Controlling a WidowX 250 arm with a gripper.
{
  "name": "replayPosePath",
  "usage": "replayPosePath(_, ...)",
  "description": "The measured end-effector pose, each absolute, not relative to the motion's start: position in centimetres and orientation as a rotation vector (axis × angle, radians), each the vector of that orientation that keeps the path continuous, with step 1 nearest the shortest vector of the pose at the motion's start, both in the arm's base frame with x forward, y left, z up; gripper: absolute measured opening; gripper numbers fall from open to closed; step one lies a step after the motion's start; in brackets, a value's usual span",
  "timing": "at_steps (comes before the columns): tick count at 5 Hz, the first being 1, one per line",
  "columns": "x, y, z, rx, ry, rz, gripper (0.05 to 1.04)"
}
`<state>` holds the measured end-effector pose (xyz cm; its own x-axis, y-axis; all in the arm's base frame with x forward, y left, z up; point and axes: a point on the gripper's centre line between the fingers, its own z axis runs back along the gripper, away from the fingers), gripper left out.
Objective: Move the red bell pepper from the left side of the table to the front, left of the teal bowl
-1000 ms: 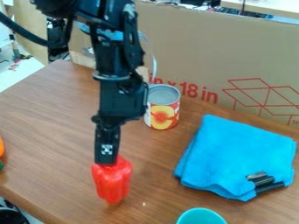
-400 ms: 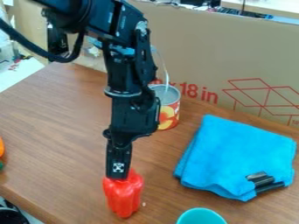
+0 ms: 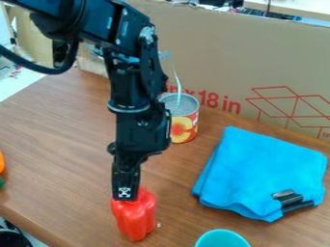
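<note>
From where I stand, the black arm (image 3: 136,128) comes in from the upper left, and its gripper (image 3: 126,197) hangs down over the near part of the wooden table (image 3: 58,140). The jaws are opening at the top of a red pepper (image 3: 134,218), which is upright below them; I can't tell whether its bottom touches the wood. A pale speck (image 3: 159,225) lies just beside it. To the right, near the table's front, there's a teal cup (image 3: 222,240), cut off by the view's edge. Farther back on the right is a folded blue cloth (image 3: 261,166), with a black thing (image 3: 289,198) at its near corner. A can (image 3: 184,126) stands upright behind the arm, partly hidden by it, in front of a big cardboard sheet (image 3: 219,53). Over at the left edge, a bit of something orange (image 3: 1,162) shows.
</note>
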<state>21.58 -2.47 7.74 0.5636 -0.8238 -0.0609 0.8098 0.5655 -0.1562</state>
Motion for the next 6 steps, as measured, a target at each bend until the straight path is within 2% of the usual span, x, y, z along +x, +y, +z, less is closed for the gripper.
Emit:
replayPosePath(2, 22.0, -2.4, 9.8, -0.102, 0.123, -0.934, 0.936)
replayPosePath(3, 21.9, -1.7, 11.8, -0.086, 0.108, -0.880, 1.010)
replayPosePath(5, 20.0, 6.5, 15.0, 0.006, 0.140, -0.548, 1.003)
replayPosePath(6, 18.9, 11.1, 15.6, 0.008, 0.103, -0.400, 1.001)
